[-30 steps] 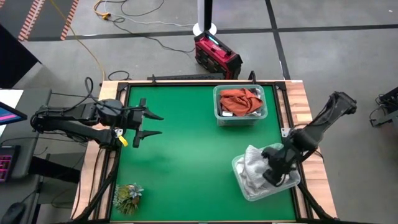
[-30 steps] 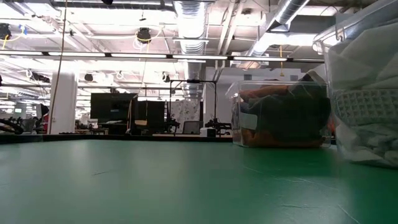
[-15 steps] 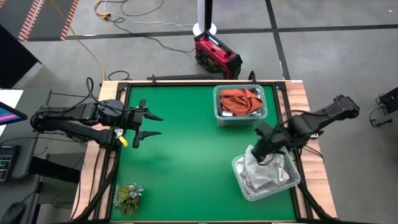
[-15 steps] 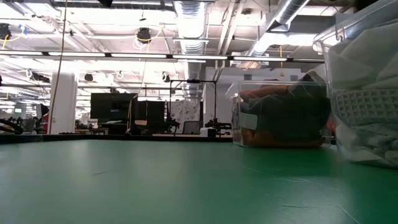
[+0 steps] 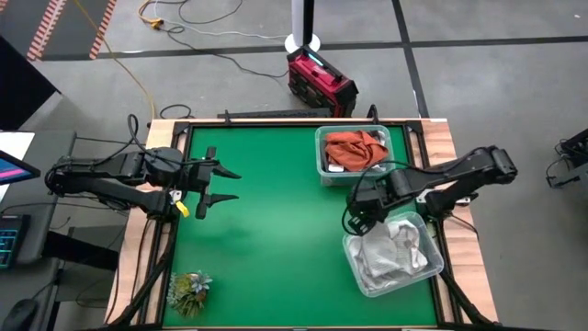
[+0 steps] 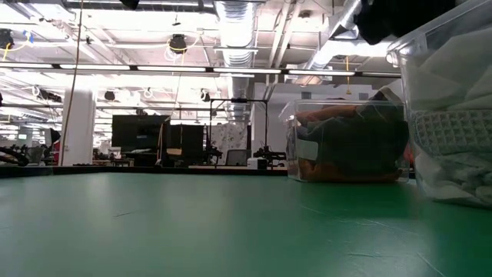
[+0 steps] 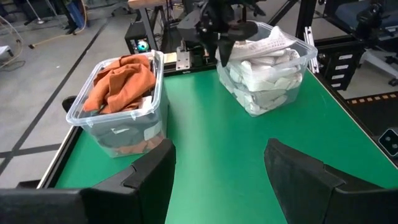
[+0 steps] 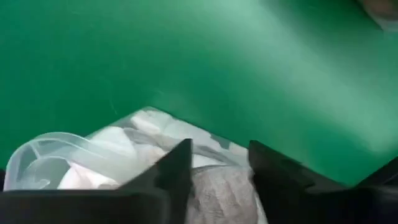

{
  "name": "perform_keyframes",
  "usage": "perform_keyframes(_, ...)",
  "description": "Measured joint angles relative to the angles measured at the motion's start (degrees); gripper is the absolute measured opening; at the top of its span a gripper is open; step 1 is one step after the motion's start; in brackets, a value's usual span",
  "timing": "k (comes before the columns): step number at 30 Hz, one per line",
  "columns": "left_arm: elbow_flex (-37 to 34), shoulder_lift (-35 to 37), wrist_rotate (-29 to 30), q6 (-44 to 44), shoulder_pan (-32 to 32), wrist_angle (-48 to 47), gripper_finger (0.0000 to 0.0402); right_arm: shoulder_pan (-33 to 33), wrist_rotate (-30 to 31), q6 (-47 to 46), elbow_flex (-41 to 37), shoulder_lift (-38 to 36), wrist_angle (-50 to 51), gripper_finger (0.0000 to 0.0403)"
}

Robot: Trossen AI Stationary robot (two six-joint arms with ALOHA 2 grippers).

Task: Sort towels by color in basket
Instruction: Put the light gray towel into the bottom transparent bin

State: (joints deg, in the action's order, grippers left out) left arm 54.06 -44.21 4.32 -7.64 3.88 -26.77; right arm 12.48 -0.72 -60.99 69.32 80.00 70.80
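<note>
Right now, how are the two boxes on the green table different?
The far box holds rust-orange and dark towels; the near box holds white and pale grey towels. The far box sits square to the table's edges; the near box sits turned at an angle. The right gripper hangs by the near box's corner; nothing hangs over the far box. Both are clear plastic, on the table's right side.

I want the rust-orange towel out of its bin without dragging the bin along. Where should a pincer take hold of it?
Probably at the raised fold of the rust-orange towel, coming straight down from above: it is heaped above the rim of its clear bin, whose walls block any side approach.
</note>
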Motion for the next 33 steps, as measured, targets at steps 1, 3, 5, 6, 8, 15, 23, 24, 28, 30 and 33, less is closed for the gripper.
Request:
perform_keyframes(1, 0.0, 0.0, 0.0, 0.0, 0.0, 0.0, 0.0235, 0.1, -0.4, 0.0, 0.0, -0.2, -0.4, 0.0143)
perform_keyframes(3, 0.0, 0.0, 0.0, 0.0, 0.0, 0.1, 0.0235, 0.3, -1.0, -0.3, 0.0, -1.2, -1.0, 0.0089)
perform_keyframes(5, 0.0, 0.0, 0.0, -0.7, 0.0, 0.1, 0.0235, 0.8, -1.0, -0.4, 0.0, -2.7, -1.7, 0.0034)
perform_keyframes(6, 0.0, 0.0, 0.1, -1.0, 0.0, 0.1, 0.0235, 1.1, -1.0, -0.4, 0.0, -3.3, -2.1, 0.0023)
perform_keyframes(8, 0.0, 0.0, 0.7, -1.1, 0.0, 0.2, 0.0235, 1.5, -1.1, -1.2, 0.0, -4.5, -2.4, 0.0022)
perform_keyframes(15, 0.0, 0.0, 1.1, -0.8, 0.0, 0.4, 0.0235, 8.9, -2.6, -3.2, 1.8, -8.8, 0.6, 0.0022)
perform_keyframes(23, 0.0, 0.0, 1.1, -0.3, 0.0, 0.1, 0.0235, 25.4, 3.9, -20.8, -5.0, -6.4, -1.6, 0.0021)
perform_keyframes(24, 0.0, 0.0, 1.1, -0.2, 0.0, 0.3, 0.0235, 27.0, 4.1, -24.9, -6.4, -6.0, -2.7, 0.0021)
perform_keyframes(28, 0.0, 0.0, 1.1, -0.2, 0.0, 0.7, 0.0235, 30.4, 4.5, -39.2, -12.1, -3.7, -9.3, 0.0021)
perform_keyframes(30, 0.0, 0.0, 1.1, -0.2, 0.0, 0.7, 0.0235, 30.9, 4.6, -41.9, -14.4, -1.4, -12.0, 0.0021)
perform_keyframes(33, 0.0, 0.0, 1.1, -0.2, 0.0, 0.7, 0.0235, 30.4, 4.7, -42.6, -15.6, 2.0, -12.9, 0.0035)
